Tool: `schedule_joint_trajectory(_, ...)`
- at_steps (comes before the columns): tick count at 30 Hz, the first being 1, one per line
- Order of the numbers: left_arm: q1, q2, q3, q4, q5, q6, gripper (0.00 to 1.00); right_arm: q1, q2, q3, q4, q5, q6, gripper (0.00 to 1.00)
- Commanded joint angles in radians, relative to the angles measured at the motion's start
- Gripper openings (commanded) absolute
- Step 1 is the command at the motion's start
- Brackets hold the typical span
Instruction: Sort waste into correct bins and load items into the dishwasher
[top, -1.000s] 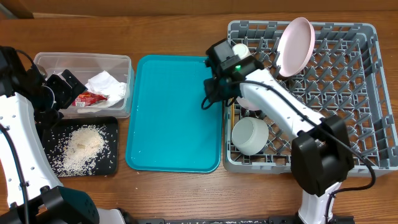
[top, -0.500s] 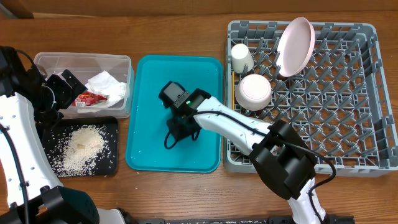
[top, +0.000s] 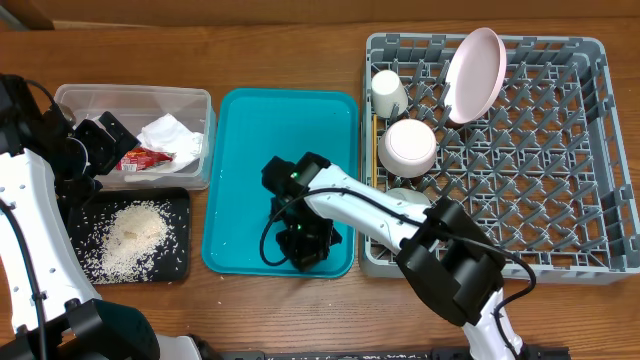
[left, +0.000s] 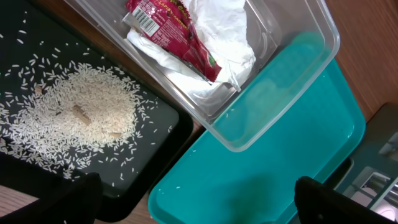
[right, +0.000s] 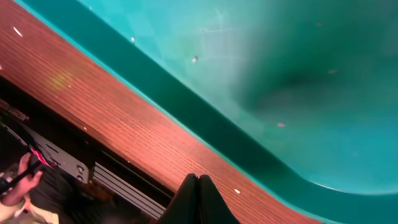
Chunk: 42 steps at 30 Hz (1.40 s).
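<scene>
Overhead, the right gripper (top: 305, 243) has swung within the last second from the left edge of the grey dish rack (top: 560, 200), beside the cup and bowls, across to the near edge of the teal tray (top: 250, 130). It now hangs there with its fingers pinched tight together on nothing, as the right wrist view confirms. That suggests the loading is done or nearly so, and the arm may be checking the tray for leftovers. The glossy teal surface shows only a few stray pale specks. In the rack, the smooth pale pink plate (top: 475, 72) stands on edge among the stiff pegs at the far side. The small white cup (top: 388, 92) sits at the far left corner, and the round white bowl (top: 408, 147) rests upside down just nearer. A pale sliver under the right arm may be the grey-green bowl, but it is mostly hidden. On the left, the crumpled, soft napkin (top: 170, 135) and the shiny red wrapper (top: 145, 158) lie in the clear tub (top: 70, 100). The loose rice grains (top: 130, 235) are heaped on the matte black tray (top: 175, 200). The left gripper (left: 196, 199) hovers over them, spread wide and empty.
</scene>
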Motion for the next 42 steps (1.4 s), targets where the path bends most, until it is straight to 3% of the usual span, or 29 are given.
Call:
schedule_joint_trajectory(1,0.003,-0.008,0.020,0.002,-0.004,-0.011,1.00,0.058,-0.024,-0.046,0.016,0.044,0.018,0.04)
schedule_joint_trajectory(11,0.003,-0.008,0.020,0.002,-0.021,-0.011,1.00,0.127,-0.024,-0.073,0.019,0.298,0.132,0.04)
schedule_joint_trajectory(23,0.003,-0.008,0.020,0.002,-0.021,-0.011,1.00,0.126,-0.024,-0.073,-0.008,0.428,0.163,0.04)
schedule_joint_trajectory(32,0.003,-0.008,0.020,0.002,-0.021,-0.011,1.00,0.126,-0.026,-0.059,-0.062,0.398,0.161,0.04)
schedule_joint_trajectory(38,0.003,-0.008,0.020,0.002,-0.021,-0.011,1.00,0.116,-0.096,0.083,-0.153,0.399,0.134,0.04)
schedule_joint_trajectory(41,0.003,-0.008,0.020,0.002,-0.021,-0.011,1.00,0.080,-0.138,0.163,-0.134,0.399,0.129,0.09)
schedule_joint_trajectory(42,0.003,-0.008,0.020,0.002,-0.021,-0.011,1.00,0.067,-0.145,0.184,-0.134,0.399,0.129,0.17)
